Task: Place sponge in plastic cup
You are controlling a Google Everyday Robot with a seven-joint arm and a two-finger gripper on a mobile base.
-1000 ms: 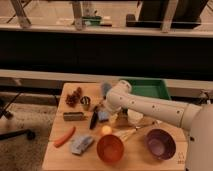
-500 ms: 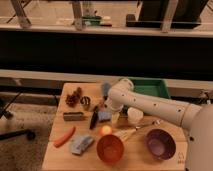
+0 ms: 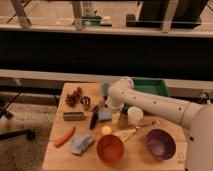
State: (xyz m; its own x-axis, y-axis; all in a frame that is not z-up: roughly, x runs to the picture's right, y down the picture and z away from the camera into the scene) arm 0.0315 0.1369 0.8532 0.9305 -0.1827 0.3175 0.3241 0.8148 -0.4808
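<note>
The sponge [image 3: 105, 115], a small flat blue-grey pad, is at the middle of the wooden table [image 3: 55, 160]. My gripper [image 3: 98, 119] hangs from the white arm [image 3: 150, 104] right at the sponge, and a separate dark object lies along the sponge's left edge. The sponge is not lifted, but I cannot tell whether it is gripped. The white plastic cup [image 3: 135, 115] stands upright just right of the sponge, under the arm.
A dark grey-brown block [image 3: 74, 116], an orange-red carrot-like piece [image 3: 64, 136] and a blue-grey lump [image 3: 81, 144] lie at the left. An orange bowl [image 3: 110, 148], a purple bowl [image 3: 160, 143], an orange ball [image 3: 105, 130] and a green tray [image 3: 150, 87] surround the cup.
The arm has shifted only slightly. The gripper and the sponge stay at almost the same spot beside the cup.
</note>
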